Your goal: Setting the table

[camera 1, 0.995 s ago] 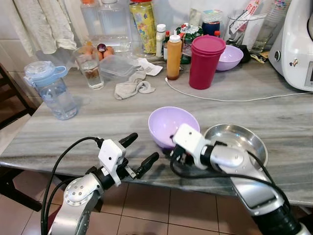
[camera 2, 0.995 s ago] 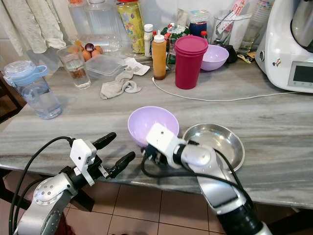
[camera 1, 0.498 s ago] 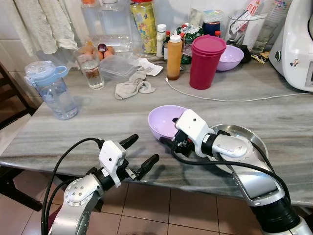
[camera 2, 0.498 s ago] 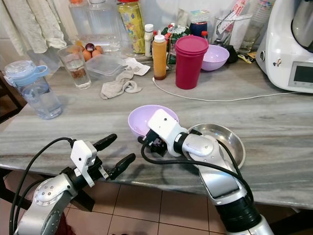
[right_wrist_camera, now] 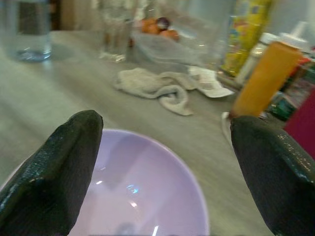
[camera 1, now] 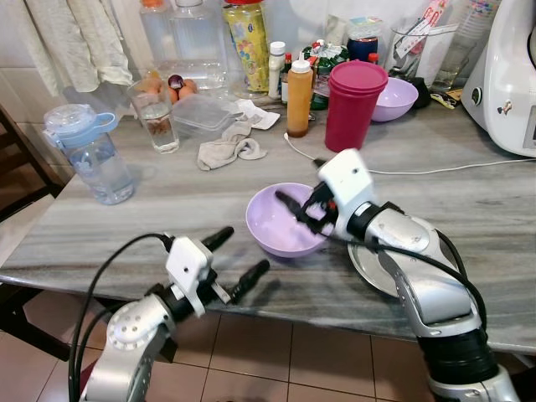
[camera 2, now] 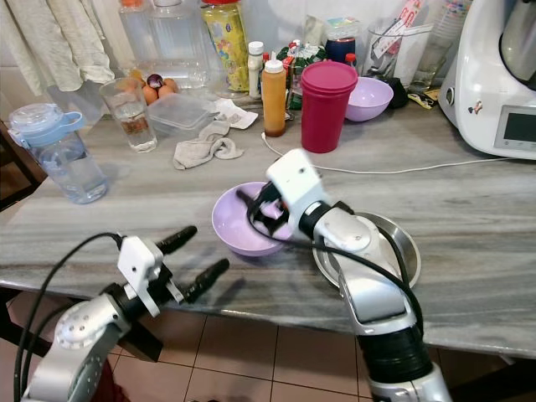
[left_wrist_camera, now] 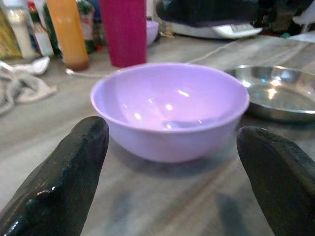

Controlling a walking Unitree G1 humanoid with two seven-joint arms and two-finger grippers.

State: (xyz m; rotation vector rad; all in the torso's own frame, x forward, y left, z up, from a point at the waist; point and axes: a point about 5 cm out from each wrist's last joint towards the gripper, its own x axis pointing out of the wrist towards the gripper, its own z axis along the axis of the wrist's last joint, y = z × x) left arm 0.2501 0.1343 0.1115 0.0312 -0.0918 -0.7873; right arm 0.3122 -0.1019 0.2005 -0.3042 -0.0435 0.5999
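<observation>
Left eye view puts your right claw (camera 1: 295, 209) spread wide over the purple bowl (camera 1: 280, 224) at frame centre, near the worktop (camera 1: 167, 218) front edge. Nudge its rim and it could slide off. Your left claw (camera 1: 239, 260) hangs open below.
</observation>
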